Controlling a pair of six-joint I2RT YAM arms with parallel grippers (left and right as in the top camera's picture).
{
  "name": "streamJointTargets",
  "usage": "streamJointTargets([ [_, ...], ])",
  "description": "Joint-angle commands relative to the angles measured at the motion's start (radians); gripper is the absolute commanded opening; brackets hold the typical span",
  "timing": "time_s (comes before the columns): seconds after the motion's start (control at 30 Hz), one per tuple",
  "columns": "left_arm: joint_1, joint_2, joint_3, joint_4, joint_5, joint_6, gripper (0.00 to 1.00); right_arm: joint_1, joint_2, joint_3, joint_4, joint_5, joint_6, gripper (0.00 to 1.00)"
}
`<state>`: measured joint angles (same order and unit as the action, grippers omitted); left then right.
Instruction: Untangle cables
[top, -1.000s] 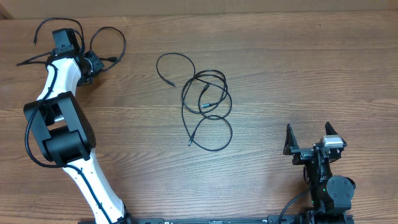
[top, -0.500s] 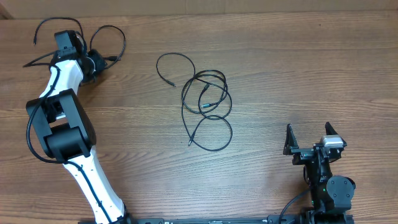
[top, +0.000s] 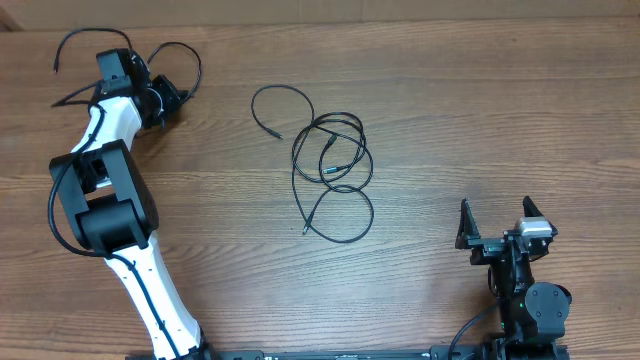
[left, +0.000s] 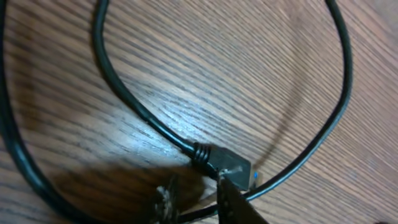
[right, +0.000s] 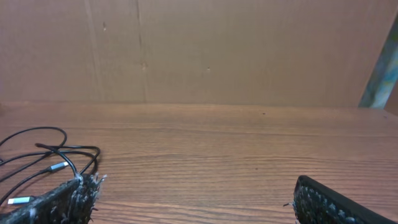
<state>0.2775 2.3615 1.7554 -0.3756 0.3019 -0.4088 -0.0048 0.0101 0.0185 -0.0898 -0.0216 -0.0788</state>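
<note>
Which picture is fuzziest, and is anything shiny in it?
Left wrist view: fuzziest, the cable too close, a bright sheen on the table, dark shadow lower left. Overhead view: sharp, evenly lit. Right wrist view: only the near fingers blur.

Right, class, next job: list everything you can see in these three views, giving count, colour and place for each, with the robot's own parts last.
tangled cables: one loose knot of overlapping loops, number of cords unclear, black, middle of the table
separate cable: at least one, black, far left corner by the left gripper; its plug lies on the wood
table: one, brown wood grain, under everything
back wall: one, plain brown, behind the table's far edge
left arm: one, white and black, reaching to the far left corner
left gripper: one, black, beside the separate cable; jaws unclear
right gripper: one, black, near right corner, open and empty
</note>
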Motion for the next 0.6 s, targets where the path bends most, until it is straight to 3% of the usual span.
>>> streamJointTargets([
  [0.0, 0.023, -0.032, 0.014, -0.024, 0.008, 0.016, 0.28, 0.005, -0.007, -0.010, 0.006, 0.002, 0.003, 1.00],
  [0.23, 0.066, -0.206, 0.024, -0.095, -0.001, 0.029, 0.26, 0.005, -0.007, -0.010, 0.005, 0.002, 0.003, 1.00],
  [0.3, 0.075, -0.231, 0.024, -0.153, -0.047, 0.028, 0.21, 0.005, -0.007, -0.010, 0.006, 0.002, 0.003, 1.00],
  [0.37, 0.081, -0.233, 0.023, -0.216, -0.121, 0.029, 0.07, 0.005, -0.007, -0.010, 0.006, 0.002, 0.003, 1.00],
  [0.4, 0.084, -0.226, 0.021, -0.259, -0.170, 0.032, 0.04, 0.005, -0.007, -0.010, 0.006, 0.002, 0.003, 1.00],
  [0.57, 0.082, -0.163, -0.006, -0.337, -0.224, 0.097, 0.04, 0.005, -0.007, -0.010, 0.005, 0.002, 0.003, 1.00],
])
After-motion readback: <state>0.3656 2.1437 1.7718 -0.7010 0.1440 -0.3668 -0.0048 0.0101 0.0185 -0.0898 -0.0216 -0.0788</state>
